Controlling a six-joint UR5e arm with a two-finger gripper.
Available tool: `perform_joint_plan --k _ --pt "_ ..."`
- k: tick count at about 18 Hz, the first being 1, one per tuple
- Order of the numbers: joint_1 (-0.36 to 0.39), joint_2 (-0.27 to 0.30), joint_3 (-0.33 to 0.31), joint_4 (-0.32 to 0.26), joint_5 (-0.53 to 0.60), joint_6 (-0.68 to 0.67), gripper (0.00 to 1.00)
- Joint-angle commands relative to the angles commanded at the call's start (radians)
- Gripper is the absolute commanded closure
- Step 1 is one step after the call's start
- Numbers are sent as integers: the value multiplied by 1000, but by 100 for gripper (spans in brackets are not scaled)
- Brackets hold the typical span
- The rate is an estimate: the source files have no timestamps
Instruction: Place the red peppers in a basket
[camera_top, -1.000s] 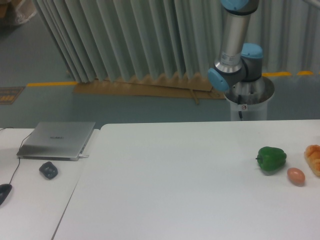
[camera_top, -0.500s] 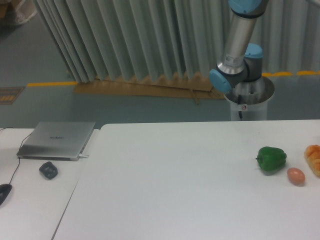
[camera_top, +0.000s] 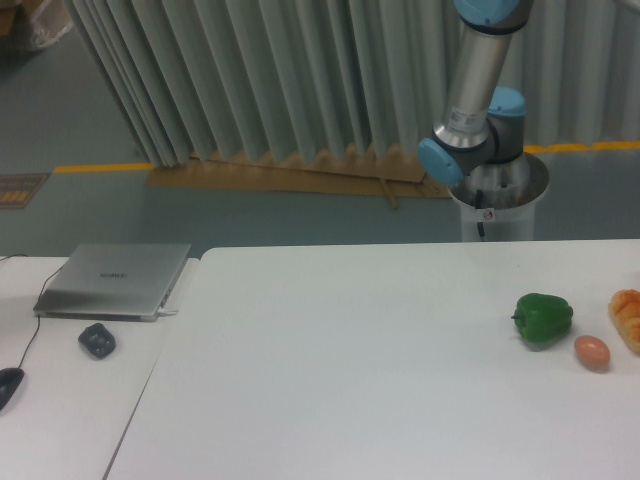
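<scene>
1. Your gripper is out of frame; only the arm (camera_top: 478, 90) rises behind the table (camera_top: 350, 380), so the jaws' state cannot be told.
2. No red pepper or basket shows anywhere.
3. Beware the green pepper (camera_top: 543, 318): it sits near the table's right edge, the egg (camera_top: 592, 352) just beside it, and you could mistake it for the target.

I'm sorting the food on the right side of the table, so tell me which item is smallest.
The egg. It is a small tan-pink oval in front of the larger green pepper and beside the bread, which is cut off by the frame edge.
</scene>
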Motion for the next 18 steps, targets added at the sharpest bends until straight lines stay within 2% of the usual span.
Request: perform_joint_plan --k 2,3,6,8,10,12,14,18 --pt "-57 11 6 0 3 -199 0" --pt "-97 11 3 0 3 -255 0" --pt "-153 32 -17 -5 5 -268 0" --pt "-186 64 -66 0 -5 -299 0" --pt "-236 84 -113 -2 -8 -449 0" --pt "-255 104 -153 8 -9 -537 0" --pt "-279 109 -164 8 -47 -559 0" --pt "-278 114 -172 9 -51 -599 0"
